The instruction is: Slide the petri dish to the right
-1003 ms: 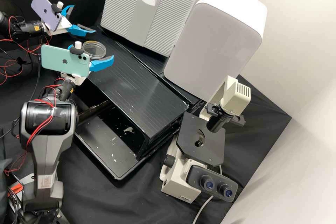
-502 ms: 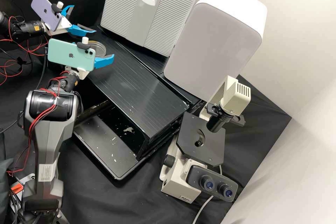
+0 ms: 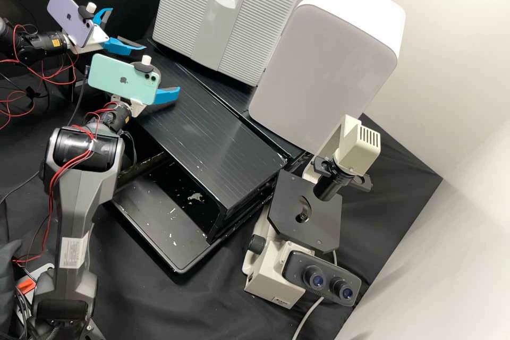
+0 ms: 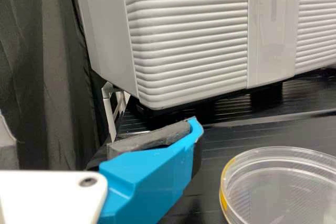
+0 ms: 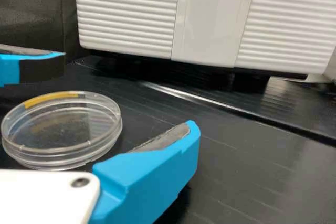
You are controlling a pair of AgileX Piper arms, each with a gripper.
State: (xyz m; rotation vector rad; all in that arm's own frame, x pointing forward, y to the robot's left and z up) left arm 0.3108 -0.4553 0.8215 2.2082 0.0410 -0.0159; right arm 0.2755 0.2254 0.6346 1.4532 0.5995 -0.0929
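Note:
The clear petri dish with a yellow mark on its rim lies flat on the black ribbed platform; it also appears as the dish. My right gripper, under the teal phone, is open at the platform's far left end. Its blue finger lies right beside the dish, and I cannot tell whether they touch. My left gripper, under the purple phone, hangs open just behind the dish, one finger near the rim; that finger is on the dish's far side.
A white ribbed appliance stands right behind the dish. A large white box rises at the platform's right end, with a microscope in front of it. A black tray lies below the platform's near edge.
My right arm has moved rightward and toward the back, so its teal phone now covers the dish in the high view. The left arm has not moved.

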